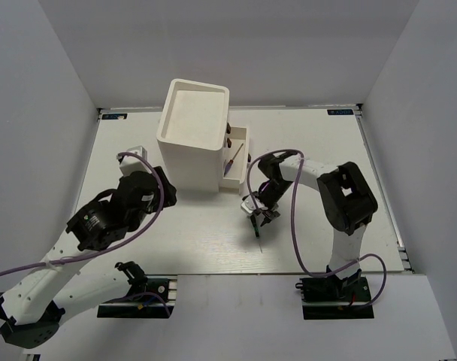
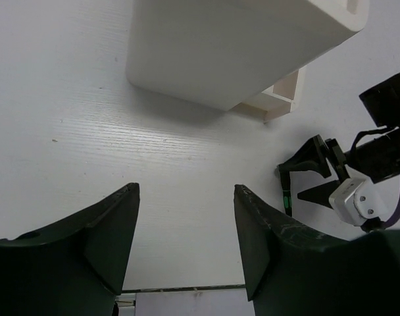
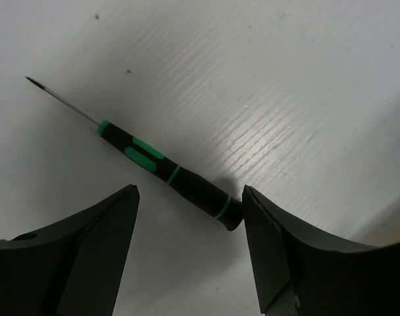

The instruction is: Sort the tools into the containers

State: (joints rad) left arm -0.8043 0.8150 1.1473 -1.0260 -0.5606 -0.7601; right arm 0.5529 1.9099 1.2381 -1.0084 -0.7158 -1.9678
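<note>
A thin screwdriver [image 3: 167, 171] with a black handle and green bands lies flat on the white table. My right gripper [image 3: 190, 197] is open just above it, and the handle's butt end is close to the right finger [image 3: 269, 224]. The same tool shows under the right gripper [image 1: 257, 218] in the top view and in the left wrist view [image 2: 287, 196]. The tall white cabinet [image 1: 191, 135] stands at the back with one drawer [image 1: 242, 154] pulled out on its right side; a thin purple-handled tool [image 1: 233, 159] lies in it. My left gripper [image 2: 187, 191] is open and empty, in front of the cabinet [image 2: 239, 46]. Other tools are out of view.
White walls enclose the table on the left, back and right. The near table edge [image 1: 236, 274] runs just in front of the arm bases. The right arm's purple cable [image 1: 295, 226] loops beside the right gripper.
</note>
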